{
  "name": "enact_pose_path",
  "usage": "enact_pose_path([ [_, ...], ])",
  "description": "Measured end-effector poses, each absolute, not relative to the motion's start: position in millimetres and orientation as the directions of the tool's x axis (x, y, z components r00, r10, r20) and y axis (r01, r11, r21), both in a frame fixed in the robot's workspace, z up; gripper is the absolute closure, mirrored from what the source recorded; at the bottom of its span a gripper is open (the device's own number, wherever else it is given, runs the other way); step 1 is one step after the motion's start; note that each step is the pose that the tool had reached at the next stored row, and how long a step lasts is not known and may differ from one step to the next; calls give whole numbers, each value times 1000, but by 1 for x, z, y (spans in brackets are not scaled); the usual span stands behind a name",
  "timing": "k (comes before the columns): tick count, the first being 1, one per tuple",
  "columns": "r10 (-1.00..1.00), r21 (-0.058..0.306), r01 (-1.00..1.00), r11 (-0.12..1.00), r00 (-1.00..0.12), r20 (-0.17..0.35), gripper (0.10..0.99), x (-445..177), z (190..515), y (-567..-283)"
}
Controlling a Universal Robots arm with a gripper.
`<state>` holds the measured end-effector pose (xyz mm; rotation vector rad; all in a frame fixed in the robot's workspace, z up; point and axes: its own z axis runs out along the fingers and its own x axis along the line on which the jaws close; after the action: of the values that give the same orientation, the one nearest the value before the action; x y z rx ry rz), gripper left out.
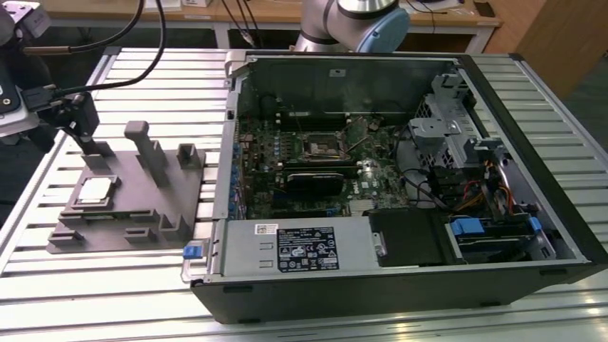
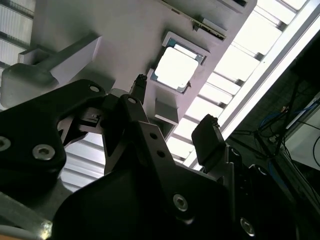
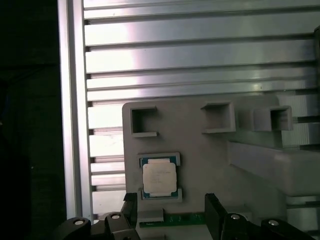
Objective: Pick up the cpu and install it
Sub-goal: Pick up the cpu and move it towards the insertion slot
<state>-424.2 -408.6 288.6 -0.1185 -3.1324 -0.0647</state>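
Black two-fingered gripper [image 2: 175,104], its jaws set apart and holding nothing, one dark fingertip [image 2: 139,84] on each side of the approach line. The spread appears wide enough to straddle the part below. Beyond it, the cpu [image 2: 175,68], a small flat square chip with a silvery metal top, lies flat in a shallow framed pocket of the grey moulded holder tray [image 1: 128,214]. The pocket presumably fixes the chip's position and squareness for a repeatable grasp, and the fingers are not touching it. The tray rests on the ribbed aluminium table [image 1: 95,285], near the edge on the exterior view's left. Farther off, toward the exterior view's right, the black desktop computer case [image 1: 399,303] lies open on its side, exposing the square metal-framed socket [image 1: 318,146] from above. The socket is well apart from the chip.
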Motion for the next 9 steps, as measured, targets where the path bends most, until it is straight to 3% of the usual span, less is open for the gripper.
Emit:
enact_pose_path([
  [9,75,41,76,996,-997,11,439,-424,282,-409],
])
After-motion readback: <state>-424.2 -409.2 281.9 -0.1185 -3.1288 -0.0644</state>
